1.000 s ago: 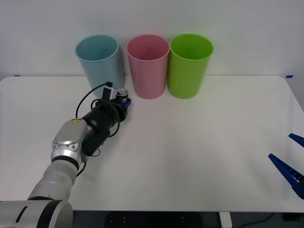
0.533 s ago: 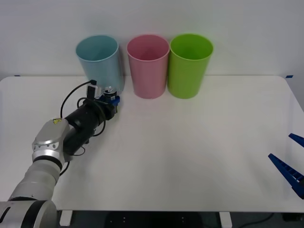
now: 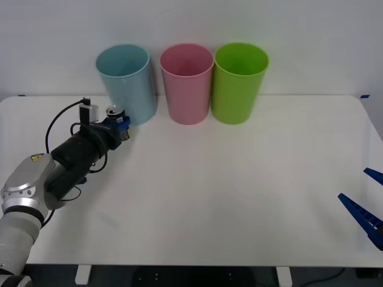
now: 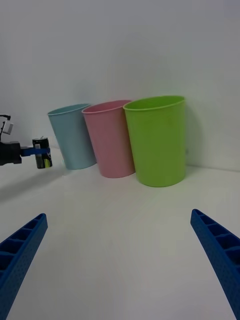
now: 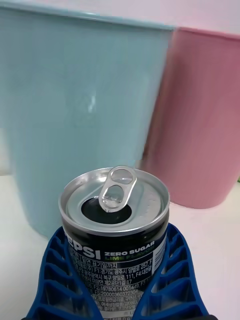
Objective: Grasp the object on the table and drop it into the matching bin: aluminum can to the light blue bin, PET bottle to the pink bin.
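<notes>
The left gripper (image 3: 118, 125) has its blue ribbed fingers (image 5: 170, 280) clamped on the small dark grey-black aluminium drink can (image 5: 114, 227), one finger curved against each side of the can's body; the can stands upright in the grip, its silver top and pull tab facing up and its mouth open. In the right wrist view the can (image 4: 43, 153) hangs clear of the large flat white table (image 3: 239, 179), above its shadow; it sits just in front of the lower wall of the tall pale blue plastic cup-shaped bin (image 3: 125, 81), well below that bin's rim, though whether it touches the wall I cannot tell. Beside the blue bin stands the tall pink plastic bin (image 3: 187, 81), and next along the bright green plastic bin (image 3: 239, 81); all three stand upright in a row at the table's far edge. The right gripper (image 3: 366, 206) rests at the table's right edge, well apart from the bins, its blue fingers (image 4: 220, 255) spread wide and holding nothing.
</notes>
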Controlling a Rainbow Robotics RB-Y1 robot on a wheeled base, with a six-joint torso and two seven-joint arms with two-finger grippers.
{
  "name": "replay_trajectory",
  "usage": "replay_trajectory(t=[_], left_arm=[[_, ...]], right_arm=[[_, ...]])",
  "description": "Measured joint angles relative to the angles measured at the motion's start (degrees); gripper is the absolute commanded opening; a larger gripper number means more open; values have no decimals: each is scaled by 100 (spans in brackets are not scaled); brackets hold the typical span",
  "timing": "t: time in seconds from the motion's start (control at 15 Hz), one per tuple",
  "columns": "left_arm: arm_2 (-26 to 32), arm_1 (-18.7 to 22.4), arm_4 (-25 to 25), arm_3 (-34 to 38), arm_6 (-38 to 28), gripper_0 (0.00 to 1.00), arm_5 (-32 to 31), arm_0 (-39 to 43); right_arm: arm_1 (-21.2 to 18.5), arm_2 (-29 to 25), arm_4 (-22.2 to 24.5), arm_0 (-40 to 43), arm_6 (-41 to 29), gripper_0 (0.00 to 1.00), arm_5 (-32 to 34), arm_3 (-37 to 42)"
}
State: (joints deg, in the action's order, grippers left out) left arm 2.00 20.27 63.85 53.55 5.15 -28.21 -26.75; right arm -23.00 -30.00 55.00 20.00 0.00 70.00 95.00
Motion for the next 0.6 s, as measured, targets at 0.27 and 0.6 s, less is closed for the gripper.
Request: replay_trajectory(t=[0.27,0.6], left_arm=[[-249,419,-791,525,-68,0,-94,302],[-259,696,-1319,1275,-259,0,-239,680]], right_arm=[[0,0,0,0,0,100,0,0],[0,0,0,0,0,100,0,0]])
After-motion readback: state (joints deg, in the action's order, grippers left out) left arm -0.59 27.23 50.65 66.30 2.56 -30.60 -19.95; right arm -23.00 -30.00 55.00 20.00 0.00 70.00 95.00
